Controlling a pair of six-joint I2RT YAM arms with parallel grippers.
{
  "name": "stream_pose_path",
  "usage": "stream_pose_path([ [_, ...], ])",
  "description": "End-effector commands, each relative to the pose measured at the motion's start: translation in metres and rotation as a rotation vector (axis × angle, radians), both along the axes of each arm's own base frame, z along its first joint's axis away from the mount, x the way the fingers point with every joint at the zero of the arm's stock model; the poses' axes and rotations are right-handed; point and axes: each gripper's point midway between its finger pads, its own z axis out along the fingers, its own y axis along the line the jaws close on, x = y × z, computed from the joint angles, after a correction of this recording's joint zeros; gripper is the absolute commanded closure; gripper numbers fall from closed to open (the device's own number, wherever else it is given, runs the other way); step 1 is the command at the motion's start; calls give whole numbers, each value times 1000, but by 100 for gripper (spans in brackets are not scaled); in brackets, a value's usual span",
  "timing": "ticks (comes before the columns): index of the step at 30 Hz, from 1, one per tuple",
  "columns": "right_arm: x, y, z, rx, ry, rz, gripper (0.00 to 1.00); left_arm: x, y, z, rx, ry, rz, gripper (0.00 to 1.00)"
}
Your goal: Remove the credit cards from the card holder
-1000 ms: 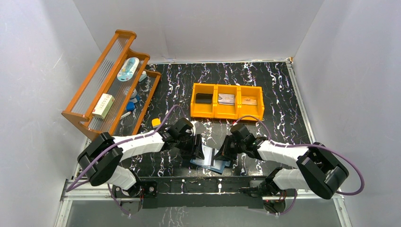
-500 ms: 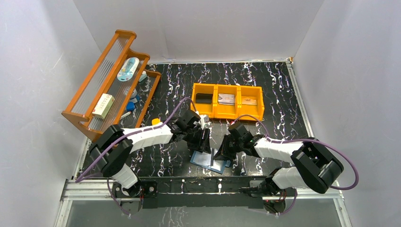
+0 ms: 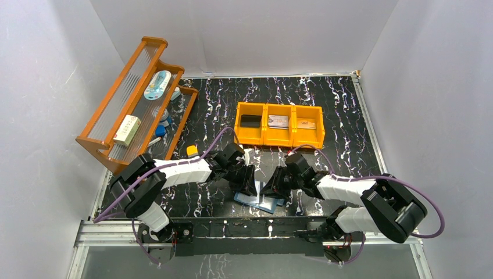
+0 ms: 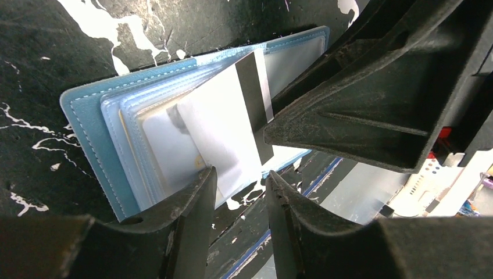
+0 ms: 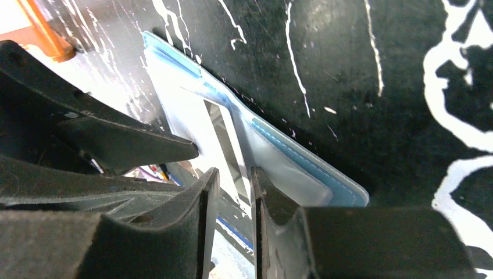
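Note:
The teal-blue card holder (image 3: 256,202) lies open on the black marbled table near its front edge, pale pockets up. In the left wrist view a white credit card (image 4: 218,125) with a black stripe sticks partway out of the card holder (image 4: 87,136) toward the table's front edge. My left gripper (image 4: 240,173) hovers open at that card's free end, one finger over its corner. My right gripper (image 5: 234,171) stands open by a narrow gap at the card (image 5: 220,136), and the card holder (image 5: 317,160) lies just past it. From above, the left gripper (image 3: 249,182) and right gripper (image 3: 271,188) face each other over the holder.
An orange three-compartment bin (image 3: 279,141) stands behind the grippers, with a black item (image 3: 251,120) in one part and cards (image 3: 278,122) in the others. A wooden rack (image 3: 134,104) with small items stands at the left. A small yellow block (image 3: 191,150) lies by it.
The right gripper's jaws have come apart from nearly shut. The left jaws have narrowed a little. Both grippers stay over the card holder, the right one shifted slightly left.

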Motion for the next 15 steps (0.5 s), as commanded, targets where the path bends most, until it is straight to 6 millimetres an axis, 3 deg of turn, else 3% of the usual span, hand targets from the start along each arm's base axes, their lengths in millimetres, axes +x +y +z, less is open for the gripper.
stream_pose_path([
  [1,1,-9,-10,33,-3,-97,64,-29,46,-39,211,82,8,63],
  [15,17,3,5,151,-148,-97,70,-26,46,-36,215,67,17,64],
])
